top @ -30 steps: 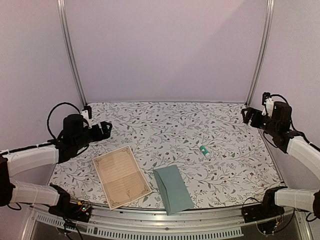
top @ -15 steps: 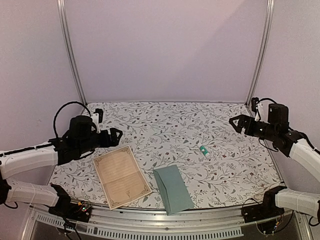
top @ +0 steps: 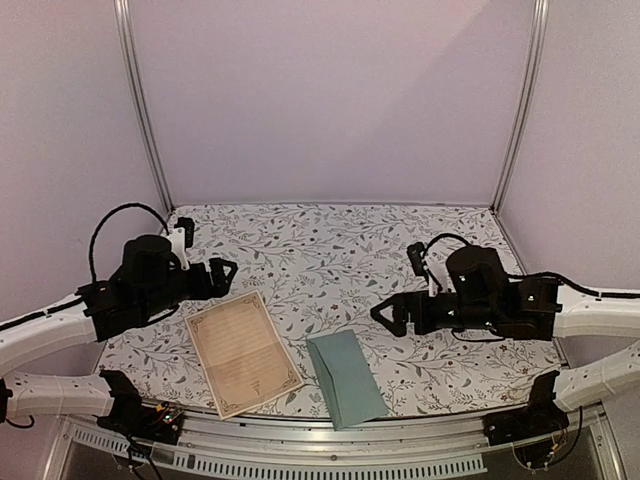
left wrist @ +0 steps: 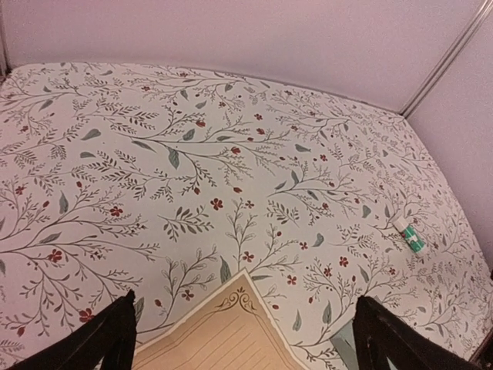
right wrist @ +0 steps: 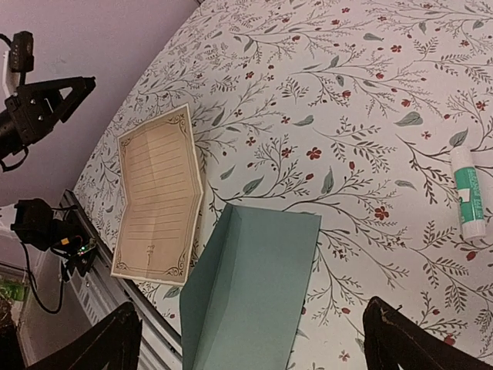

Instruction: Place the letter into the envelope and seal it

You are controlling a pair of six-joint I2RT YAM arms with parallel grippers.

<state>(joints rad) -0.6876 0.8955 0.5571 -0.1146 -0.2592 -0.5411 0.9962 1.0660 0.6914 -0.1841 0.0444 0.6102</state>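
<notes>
Both arms hang above the floral worktop [top: 320, 240] with nothing in their grasp. The left end effector [top: 226, 272] has its two fingers spread wide, held clear of the surface. The letter [top: 243, 352] lies flat just beneath and a little ahead of it. In the left wrist view, the letter's far corner, with its ornate border, shows between the two fingers.

The right end effector [top: 385, 315] is spread just as wide and grips nothing. It is angled down over the middle of the worktop. The envelope [top: 346, 378] lies flat below it, on the side nearer the arm bases. In the right wrist view the envelope fills the space between the two fingers. The letter sits just beside the envelope, on the side toward the left end effector. Its fold creases show, and it lies outside the envelope.

A small white-and-teal glue stick [right wrist: 467, 193] lies on the worktop near one finger of the right end effector, well apart from the left one.
</notes>
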